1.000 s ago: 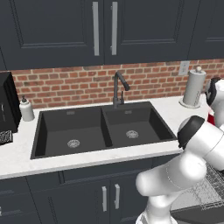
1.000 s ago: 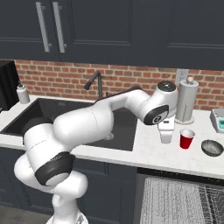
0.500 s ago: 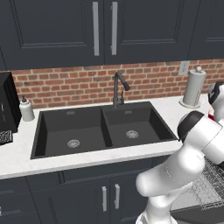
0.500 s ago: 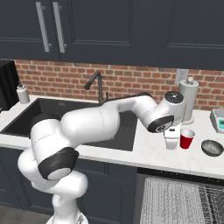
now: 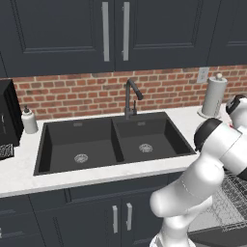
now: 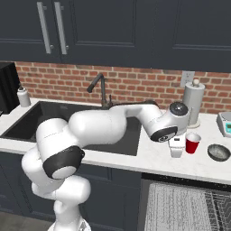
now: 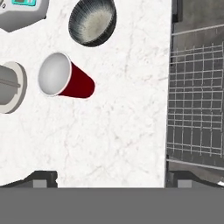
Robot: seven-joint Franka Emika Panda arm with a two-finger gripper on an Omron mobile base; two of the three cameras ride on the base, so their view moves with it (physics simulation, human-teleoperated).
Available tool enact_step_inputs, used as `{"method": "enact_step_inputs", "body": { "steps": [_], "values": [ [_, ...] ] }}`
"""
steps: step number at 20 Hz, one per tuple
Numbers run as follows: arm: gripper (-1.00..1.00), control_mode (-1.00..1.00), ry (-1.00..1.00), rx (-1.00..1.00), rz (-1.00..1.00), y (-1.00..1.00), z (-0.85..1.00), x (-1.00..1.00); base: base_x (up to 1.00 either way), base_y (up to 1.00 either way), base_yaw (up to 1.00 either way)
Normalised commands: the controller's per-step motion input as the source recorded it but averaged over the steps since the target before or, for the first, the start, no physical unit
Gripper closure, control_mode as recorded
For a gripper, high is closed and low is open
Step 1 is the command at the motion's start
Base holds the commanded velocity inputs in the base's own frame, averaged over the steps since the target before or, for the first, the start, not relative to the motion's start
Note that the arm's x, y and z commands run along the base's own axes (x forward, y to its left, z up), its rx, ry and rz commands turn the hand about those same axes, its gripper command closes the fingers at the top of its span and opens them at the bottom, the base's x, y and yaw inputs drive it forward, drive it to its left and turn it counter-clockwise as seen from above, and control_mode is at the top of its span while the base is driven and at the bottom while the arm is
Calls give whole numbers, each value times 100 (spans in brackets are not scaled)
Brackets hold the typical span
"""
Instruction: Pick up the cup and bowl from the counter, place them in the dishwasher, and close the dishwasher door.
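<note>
The small red cup [image 6: 192, 144] stands upright on the white counter [image 6: 153, 158], right of the sink; the hand view looks down into its white inside [image 7: 65, 81]. A dark ribbed bowl [image 6: 219, 152] rests just right of the cup, also seen from above [image 7: 92, 22]. My gripper [image 6: 176, 151] hangs over the counter close to the cup's left side, apart from it. Its fingertips [image 7: 41, 178] stand wide apart, open, with bare counter [image 7: 127, 127] between them. The dishwasher's pale wire rack [image 6: 180, 210] is pulled out below the counter edge [image 7: 197, 100].
A paper-towel roll [image 6: 193, 103] stands behind the cup near the brick wall. A grey device with a teal display [image 6: 224, 124] sits at the far right. The black double sink [image 5: 113, 142] with its faucet lies left, and a soap bottle [image 5: 29, 120] stands at far left.
The arm has shifted slightly to the right and lower over the counter, bringing the hand a little closer to the red cup. Cup and bowl have not moved.
</note>
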Motion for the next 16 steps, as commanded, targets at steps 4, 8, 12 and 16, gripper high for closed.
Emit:
{"method": "enact_step_inputs", "body": {
  "steps": [4, 8, 12, 16],
  "values": [
    [-100, -100, 0, 0, 0, -16, -8, 29, 0, 0, 0],
    [-100, -100, 0, 0, 0, -19, -6, 30, 0, 0, 0],
    [-100, -100, 0, 0, 0, -28, -9, 26, 0, 0, 0],
    [-100, -100, 0, 0, 0, -29, -12, 21, 0, 0, 0]
  ]
}}
